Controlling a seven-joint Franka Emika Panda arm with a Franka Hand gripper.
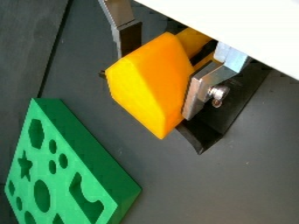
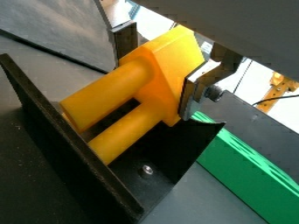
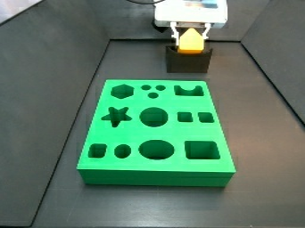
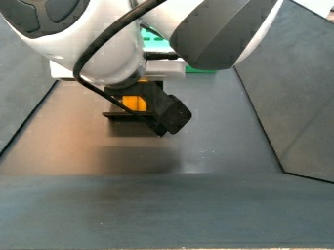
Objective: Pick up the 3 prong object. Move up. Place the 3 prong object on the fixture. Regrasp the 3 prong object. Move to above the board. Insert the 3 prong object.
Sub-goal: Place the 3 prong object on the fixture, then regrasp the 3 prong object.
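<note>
- Board is lying nearest in a side view, bright green, all cutouts showing empty; three small holes near its far edge are likely waiting for the prongs.
- Beyond it, well apart from the board's far edge, fixture is standing on the dark floor.
- Gripper is hanging directly over the fixture, fingers clamping the 3 prong object by its block body.
- In a wrist view the prongs are lying along the fixture's sloped face, between its walls; whether they are touching it I cannot tell.
- Judgement: the fixture is serving as a rest so the piece can be let go and taken again at a better angle for insertion.
- Nearest, the arm housing is blocking most of the scene in the other side view; only a bit of the orange piece is showing.
</note>
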